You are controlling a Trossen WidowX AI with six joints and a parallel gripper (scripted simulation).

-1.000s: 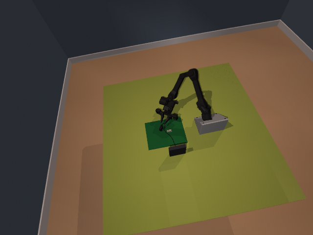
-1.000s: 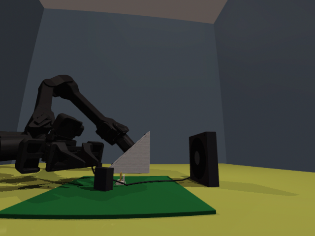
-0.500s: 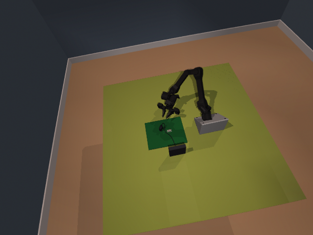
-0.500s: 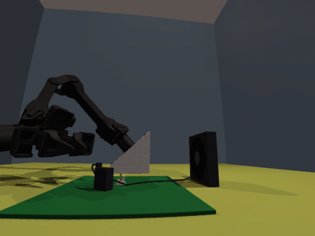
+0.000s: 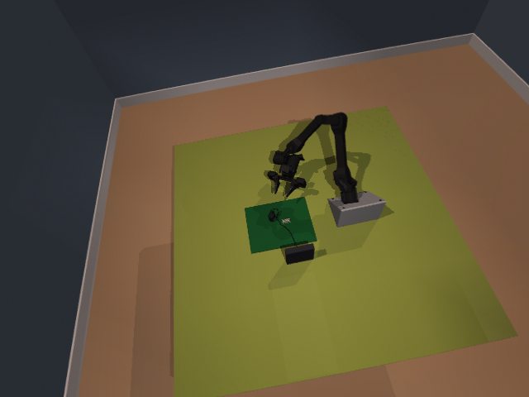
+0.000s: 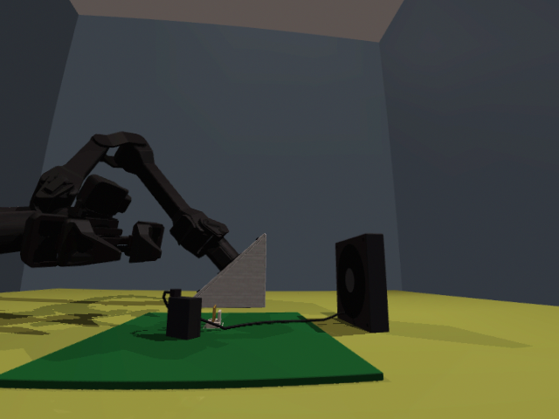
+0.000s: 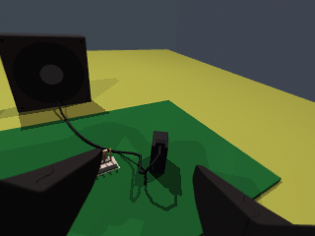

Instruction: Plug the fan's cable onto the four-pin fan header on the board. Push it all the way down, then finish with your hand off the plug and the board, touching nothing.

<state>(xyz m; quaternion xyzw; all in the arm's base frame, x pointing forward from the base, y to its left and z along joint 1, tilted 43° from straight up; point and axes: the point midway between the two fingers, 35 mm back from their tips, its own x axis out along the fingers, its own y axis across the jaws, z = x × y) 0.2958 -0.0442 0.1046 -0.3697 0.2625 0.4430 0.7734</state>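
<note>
"Dark blue-grey walls rise around the flat yellow-green mat (image 5: 221, 320) (image 6: 451, 374) (image 7: 133, 74), and on it lies the rectangular green board (image 5: 260, 239) (image 6: 271, 360) (image 7: 217, 167)!"

"And the plug?"

"Black, blocky plug (image 5: 272, 215) (image 6: 182, 318) (image 7: 157, 152), standing on the board, just beside the white four-pin header (image 5: 285, 221) (image 6: 216, 321) (image 7: 108, 166), not on it! Thin black cable (image 5: 290, 232) (image 6: 271, 321) (image 7: 79, 135) runs to the square black fan (image 5: 299, 254) (image 6: 361, 281) (image 7: 49, 74), upright beside the board."

"Gripper?"

"Black two-fingered gripper (image 5: 282, 192) (image 6: 128, 250) (image 7: 149, 163), spread apart, holding nothing, clear of plug and board!"

Yellow-green mat (image 5: 235, 320) (image 6: 451, 383) (image 7: 133, 74) on orange-brown floor (image 5: 97, 341); dark walls (image 5: 192, 42) (image 6: 248, 113) (image 7: 246, 49), pale skirting (image 5: 298, 70); brownish strip above, probably ceiling (image 6: 234, 10).
</note>
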